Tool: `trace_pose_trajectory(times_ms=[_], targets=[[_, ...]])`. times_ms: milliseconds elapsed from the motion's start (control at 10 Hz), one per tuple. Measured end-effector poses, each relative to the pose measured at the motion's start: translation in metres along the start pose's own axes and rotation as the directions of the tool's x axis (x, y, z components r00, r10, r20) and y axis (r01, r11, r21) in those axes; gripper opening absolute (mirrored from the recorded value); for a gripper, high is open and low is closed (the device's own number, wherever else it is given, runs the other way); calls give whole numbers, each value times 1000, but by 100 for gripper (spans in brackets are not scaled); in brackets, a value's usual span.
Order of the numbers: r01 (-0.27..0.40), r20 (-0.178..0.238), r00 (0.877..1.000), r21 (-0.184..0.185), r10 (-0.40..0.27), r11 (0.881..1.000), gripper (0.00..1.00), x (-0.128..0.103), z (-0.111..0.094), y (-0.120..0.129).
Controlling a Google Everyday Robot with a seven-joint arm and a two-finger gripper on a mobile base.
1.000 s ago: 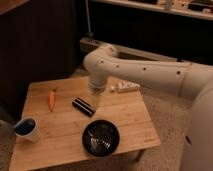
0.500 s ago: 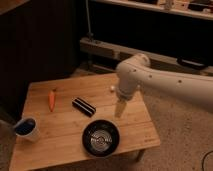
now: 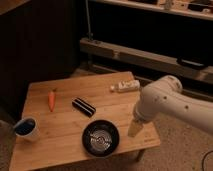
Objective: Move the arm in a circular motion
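- Nearest, the dark bowl (image 3: 100, 139) sits on the counter (image 3: 60, 145); route the sweep above its rim.
- Just right of it, the end effector (image 3: 135, 127) hangs by the counter's right edge; open or closed cannot be told.
- The arm (image 3: 167, 100) reaches in from the right; hold an even radius and speed.
- Farther back, the carrot (image 3: 51, 100) lies well apart.

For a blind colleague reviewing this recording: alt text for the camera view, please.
A white robot arm reaches in from the right, its pale gripper hanging over the wooden table near its right edge, beside a black bowl. Also on it: a carrot, a dark block, a blue mug and a pale object.
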Motion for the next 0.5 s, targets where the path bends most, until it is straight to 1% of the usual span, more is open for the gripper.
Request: trace_pose_trajectory(times_ms=[200, 300, 500], targets=[[88, 40, 995, 30, -89, 996, 80, -19, -17, 19], [132, 61, 989, 45, -134, 990, 80, -36, -25, 26], [228, 123, 964, 78, -237, 970, 80, -88, -37, 38]])
